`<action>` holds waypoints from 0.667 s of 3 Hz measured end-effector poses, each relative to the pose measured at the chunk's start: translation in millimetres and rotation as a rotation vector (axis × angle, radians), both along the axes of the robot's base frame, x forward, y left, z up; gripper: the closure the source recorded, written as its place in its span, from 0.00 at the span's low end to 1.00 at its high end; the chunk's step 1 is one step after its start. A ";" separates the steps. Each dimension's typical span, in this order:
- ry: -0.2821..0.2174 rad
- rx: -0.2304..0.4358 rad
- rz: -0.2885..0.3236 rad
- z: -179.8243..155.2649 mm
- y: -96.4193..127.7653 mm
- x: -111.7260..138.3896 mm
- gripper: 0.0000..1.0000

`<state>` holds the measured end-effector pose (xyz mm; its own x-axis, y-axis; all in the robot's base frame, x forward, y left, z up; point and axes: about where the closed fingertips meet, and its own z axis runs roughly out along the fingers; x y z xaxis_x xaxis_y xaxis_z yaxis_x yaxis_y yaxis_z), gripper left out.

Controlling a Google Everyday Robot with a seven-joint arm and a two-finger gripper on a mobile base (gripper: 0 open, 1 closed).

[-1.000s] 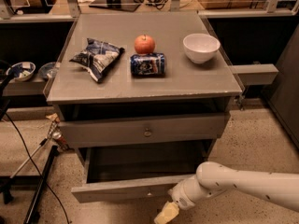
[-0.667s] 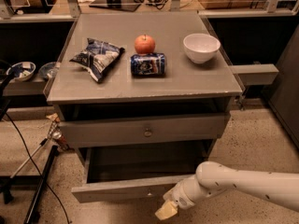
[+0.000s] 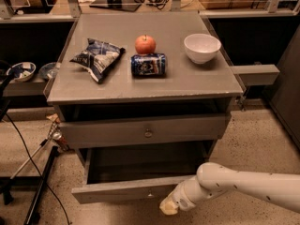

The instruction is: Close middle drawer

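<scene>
gripper point(image 3: 169, 205) low, right of centre of middle drawer point(image 3: 117, 191) front, touching or just beside it, hard to say. drawer pulled well out, box open behind gripper. gripper state: can't tell tbh. imo push straight back, square to front, don't slip off right corner.

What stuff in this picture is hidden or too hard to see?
All in the camera view:
1. Inside the middle drawer: dark, shadowed by the drawer above.
2. The gripper, low, right of the middle of that drawer's front: it covers part of the front, and touch cannot be told.
3. The arm: cut off by the right edge.
4. Anything under the middle drawer: cut off by the bottom edge.
</scene>
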<state>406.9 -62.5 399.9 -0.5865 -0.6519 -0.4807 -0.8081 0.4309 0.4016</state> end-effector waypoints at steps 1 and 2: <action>-0.032 -0.012 -0.030 2.0 0.0 9.5 1.00; -0.073 -0.043 -0.079 4.4 -3.3 26.9 1.00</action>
